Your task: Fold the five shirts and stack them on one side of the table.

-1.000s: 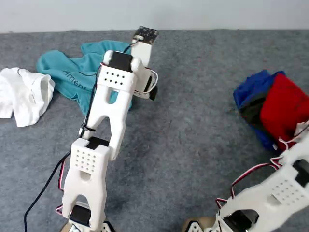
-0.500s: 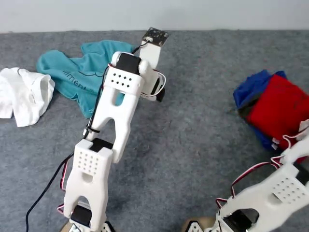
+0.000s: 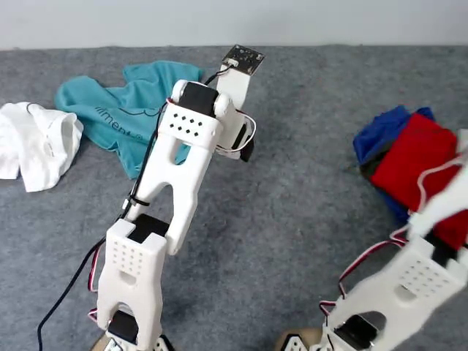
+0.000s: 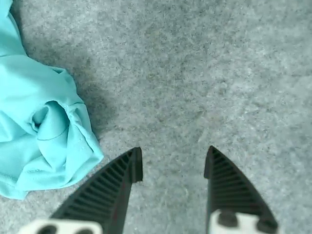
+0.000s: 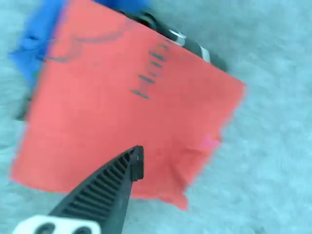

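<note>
A crumpled teal shirt (image 3: 121,106) lies at the back left, and a rumpled white shirt (image 3: 36,142) lies left of it. At the right edge sits a folded pile with a red shirt (image 3: 420,161) on top of a blue shirt (image 3: 376,139). My left gripper (image 4: 173,163) hangs open over bare carpet, just beside the teal shirt's (image 4: 41,131) bunched edge, with nothing in it. Over the red shirt (image 5: 122,97) hovers my right gripper; one finger (image 5: 122,180) shows there, nothing is against it, and it is open.
Grey carpet (image 3: 300,219) covers the table, with free room in the middle and at the front. The left arm (image 3: 183,168) stretches from the front edge toward the back centre. The right arm (image 3: 420,270) rises at the front right, next to the pile.
My left arm has shifted slightly to the right, still close to the teal shirt. The right arm has lifted and moved in over the red shirt on the pile.
</note>
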Controlling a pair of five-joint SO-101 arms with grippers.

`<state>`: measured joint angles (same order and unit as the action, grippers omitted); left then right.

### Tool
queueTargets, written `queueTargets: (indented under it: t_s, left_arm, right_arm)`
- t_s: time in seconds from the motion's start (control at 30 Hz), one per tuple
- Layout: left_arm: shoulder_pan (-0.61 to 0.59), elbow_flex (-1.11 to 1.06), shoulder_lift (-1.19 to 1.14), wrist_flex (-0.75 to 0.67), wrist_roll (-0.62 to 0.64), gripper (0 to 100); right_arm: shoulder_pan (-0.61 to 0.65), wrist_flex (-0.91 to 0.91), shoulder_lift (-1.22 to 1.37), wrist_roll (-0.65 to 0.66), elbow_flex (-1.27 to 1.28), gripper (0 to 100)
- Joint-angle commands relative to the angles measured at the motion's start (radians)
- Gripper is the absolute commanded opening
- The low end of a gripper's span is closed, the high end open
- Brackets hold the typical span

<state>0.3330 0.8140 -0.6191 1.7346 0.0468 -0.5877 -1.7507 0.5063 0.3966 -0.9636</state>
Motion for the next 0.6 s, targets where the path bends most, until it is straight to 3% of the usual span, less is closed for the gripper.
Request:
queueTargets:
  t_s: [0.0, 0.4, 0.57]
  left_arm:
    - [0.0, 0.002, 0.072, 0.021, 0.002, 21]
    - [0.0, 0.001, 0.063, 0.021, 0.002, 21]
    - [0.0, 0.001, 0.063, 0.021, 0.0, 21]
  right_arm:
    - [0.11, -0.008, 0.016, -0.035, 0.014, 67.5]
    - [0.183, 0.433, 0.417, -0.031, 0.026, 67.5]
    - [0.199, 0.409, 0.449, -0.029, -0.014, 67.5]
